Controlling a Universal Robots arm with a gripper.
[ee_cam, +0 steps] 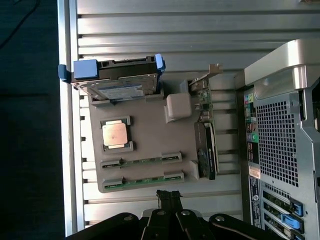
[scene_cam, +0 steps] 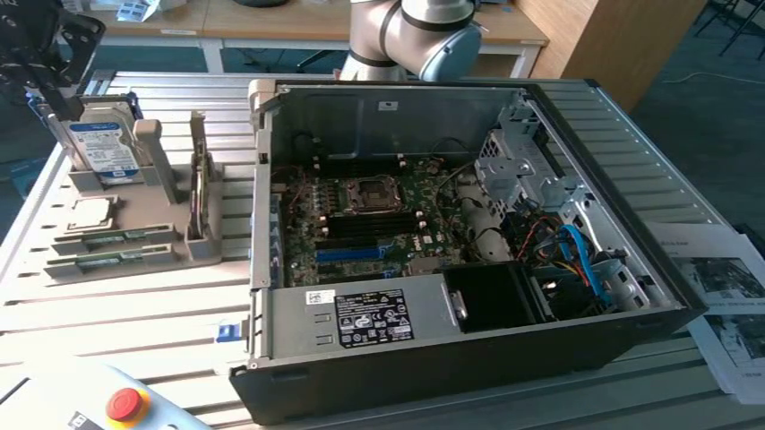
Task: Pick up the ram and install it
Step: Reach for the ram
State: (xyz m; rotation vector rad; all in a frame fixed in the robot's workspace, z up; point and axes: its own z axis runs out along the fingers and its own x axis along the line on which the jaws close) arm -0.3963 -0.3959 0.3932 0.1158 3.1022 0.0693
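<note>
claw: my claw (ee_cam: 168, 196) has its 2 fingers pressed together with nothing between them. Seen from my wrist, it hangs over the slats by the holder's edge, on the side where the ram lies.
ram: the ram (ee_cam: 142, 180) is a thin green stick standing on edge in the holder's outermost slot, the thing nearest my fingertips. I am not touching it.
second stick: a second stick (ee_cam: 140, 161) just like it lies in the next slot, parallel and close beside.
holder: the grey holder (ee_cam: 150, 130) sits flat on the table and carries all the loose parts.
processor: a square silver processor (ee_cam: 114, 133) rests in its own pocket, just past the 2 sticks.
hard drive: a silver hard drive (ee_cam: 122, 90) with a blue label leans at the holder's far end.
card: a card (ee_cam: 206, 145) stands on edge along the holder's side that faces the computer.
computer: a black computer case (scene_cam: 454, 358) lies open on its side beside the holder, its green board (scene_cam: 371, 215) facing up. Blue cables (scene_cam: 586, 260) curl at the exterior view's right.
table: the table (scene_cam: 143, 313) is ribbed pale metal, slat after slat. A red button (scene_cam: 125, 403) and printed papers (scene_cam: 729, 287) sit at its edges.
room: behind my arm (scene_cam: 418, 27) stand wooden desks (scene_cam: 239, 22), with dull blue floor (scene_cam: 705, 81) beyond them.
</note>
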